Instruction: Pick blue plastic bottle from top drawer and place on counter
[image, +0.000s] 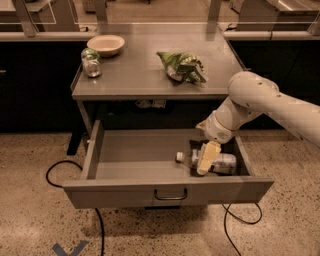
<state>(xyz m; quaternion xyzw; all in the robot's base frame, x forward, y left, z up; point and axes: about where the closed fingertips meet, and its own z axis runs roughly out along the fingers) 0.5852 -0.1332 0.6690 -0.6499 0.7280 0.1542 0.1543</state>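
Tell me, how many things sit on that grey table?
3: a bowl at the back left, a drink can just in front of it, and a green bag right of centre. The gripper is down in the open drawer, at the bottle.

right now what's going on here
The robot's arm reaches into the open drawer, with its gripper down at the bottle. The bottle lies on its side near the drawer's right end, cap pointing left. It is not yet on the counter, where a bowl, a can and a green bag sit.
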